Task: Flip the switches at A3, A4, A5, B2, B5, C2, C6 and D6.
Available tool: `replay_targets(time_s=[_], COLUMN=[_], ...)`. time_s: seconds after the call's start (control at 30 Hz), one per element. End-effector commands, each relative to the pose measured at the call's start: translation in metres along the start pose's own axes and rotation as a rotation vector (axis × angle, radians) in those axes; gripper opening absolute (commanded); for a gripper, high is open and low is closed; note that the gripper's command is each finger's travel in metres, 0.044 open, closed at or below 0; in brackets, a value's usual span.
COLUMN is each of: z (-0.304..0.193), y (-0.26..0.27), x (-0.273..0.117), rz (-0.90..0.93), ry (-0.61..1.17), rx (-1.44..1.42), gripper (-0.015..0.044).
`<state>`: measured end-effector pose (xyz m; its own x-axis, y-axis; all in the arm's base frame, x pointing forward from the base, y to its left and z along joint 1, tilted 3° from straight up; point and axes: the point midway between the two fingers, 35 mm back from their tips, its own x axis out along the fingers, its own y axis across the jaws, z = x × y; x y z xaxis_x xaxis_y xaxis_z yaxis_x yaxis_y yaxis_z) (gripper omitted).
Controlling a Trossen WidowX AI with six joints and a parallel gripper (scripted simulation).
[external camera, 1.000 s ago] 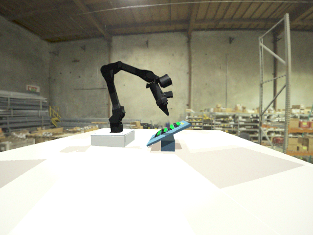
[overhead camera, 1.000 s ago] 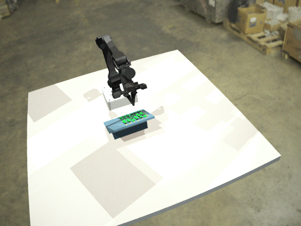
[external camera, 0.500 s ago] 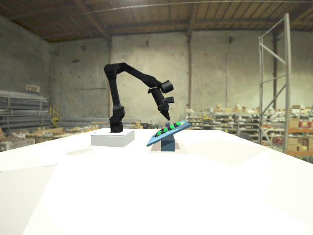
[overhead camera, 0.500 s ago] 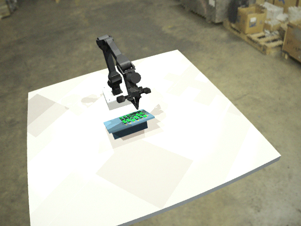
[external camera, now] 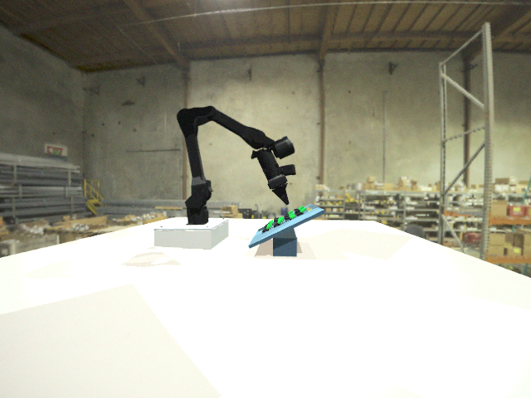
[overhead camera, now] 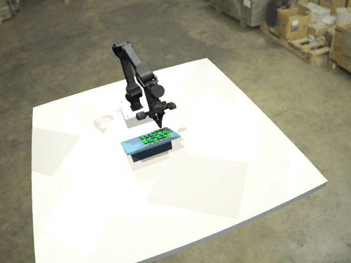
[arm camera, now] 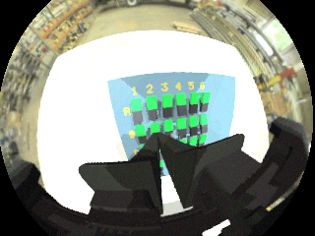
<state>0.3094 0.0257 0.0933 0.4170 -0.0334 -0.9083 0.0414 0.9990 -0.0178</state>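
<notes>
The tilted blue panel [overhead camera: 131, 146] [external camera: 261, 240] [arm camera: 221, 98] carries rows of green-and-black rocker switches. In the wrist view A3 [arm camera: 167, 100], A4 [arm camera: 180, 99], A5 [arm camera: 193, 98], B2 [arm camera: 155, 128] and B5 [arm camera: 193, 121] show green on their far halves and black on their near halves. C6 [arm camera: 202, 140] shows partly past the right finger. C2 and D6 are hidden behind the fingers. Which ends are raised is hard to tell. My gripper [overhead camera: 160, 126] [external camera: 287, 202] [arm camera: 157, 136] is shut and empty, its tip a little above the panel, clear of the switches.
The panel sits on a dark blue stand [overhead camera: 151, 151] [external camera: 284, 247] on the white table [overhead camera: 198, 187] [external camera: 274, 321]. The arm's white base block [overhead camera: 139, 121] [external camera: 184, 236] stands on the arm's side of the panel. Shadows cross the table.
</notes>
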Motion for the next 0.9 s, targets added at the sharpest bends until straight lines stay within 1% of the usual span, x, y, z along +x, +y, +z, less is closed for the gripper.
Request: replay_targets(time_s=[0.0, 0.3, 0.6, 0.87], z=[-0.003, -0.003, -0.003, -0.003], y=[-0.001, -0.001, -0.001, -0.001], x=[0.011, 0.013, 0.026, 0.026], rz=[-0.005, -0.005, -0.005, -0.005], ry=[0.011, 0.011, 0.011, 0.011], rx=[0.005, 0.005, 0.005, 0.005], gripper=[0.0000, 0.0000, 0.0000, 0.0000])
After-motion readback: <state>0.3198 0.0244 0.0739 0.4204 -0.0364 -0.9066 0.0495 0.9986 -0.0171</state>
